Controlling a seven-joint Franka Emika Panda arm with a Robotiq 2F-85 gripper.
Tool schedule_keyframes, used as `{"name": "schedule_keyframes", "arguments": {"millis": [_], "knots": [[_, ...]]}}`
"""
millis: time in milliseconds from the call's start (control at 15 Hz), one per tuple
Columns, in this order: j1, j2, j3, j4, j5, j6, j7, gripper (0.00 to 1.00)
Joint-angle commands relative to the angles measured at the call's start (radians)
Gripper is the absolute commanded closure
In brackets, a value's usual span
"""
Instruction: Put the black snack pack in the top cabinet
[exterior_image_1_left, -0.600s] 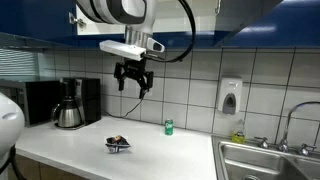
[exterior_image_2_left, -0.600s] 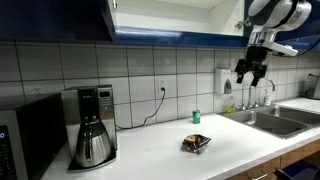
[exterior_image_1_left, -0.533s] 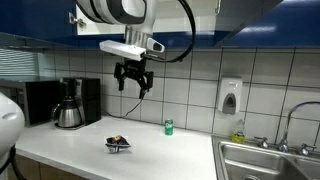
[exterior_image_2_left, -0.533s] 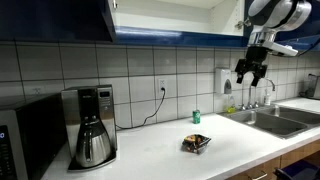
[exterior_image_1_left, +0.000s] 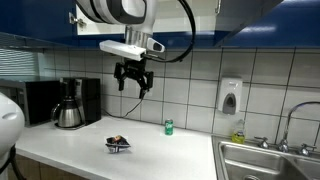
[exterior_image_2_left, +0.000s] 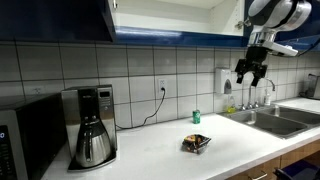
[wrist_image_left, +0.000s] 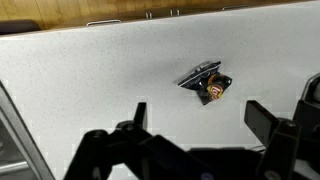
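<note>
Black snack pack (exterior_image_1_left: 118, 144) lies on the white counter (exterior_image_1_left: 175, 152), well apart from the green can (exterior_image_1_left: 168, 127); I judge it light, soft crinkly foil, likely slippery and easy to crush; I'd pinch across the raised middle fold seen in wrist view, not a flat edge. Gripper (exterior_image_1_left: 133, 88) hangs high over the counter, wrist pointing down, jaws spread wide, nothing held; in wrist view the pack shows between the 2 fingers (wrist_image_left: 262, 118). Top cabinet (exterior_image_2_left: 75, 18) sits overhead, white interior showing.
</note>
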Motion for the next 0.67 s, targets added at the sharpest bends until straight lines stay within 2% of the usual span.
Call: {"name": "schedule_keyframes", "arguments": {"millis": [0, 200, 600], "knots": [[-0.024, 0.006, 0.020, 0.002, 0.016, -0.003, -0.013, 0.00], [-0.011, 0.061, 0.030, 0.016, 0.008, 0.024, -0.015, 0.00], [0.041, 0.209, 0.106, 0.030, 0.014, 0.140, -0.005, 0.00]]}}
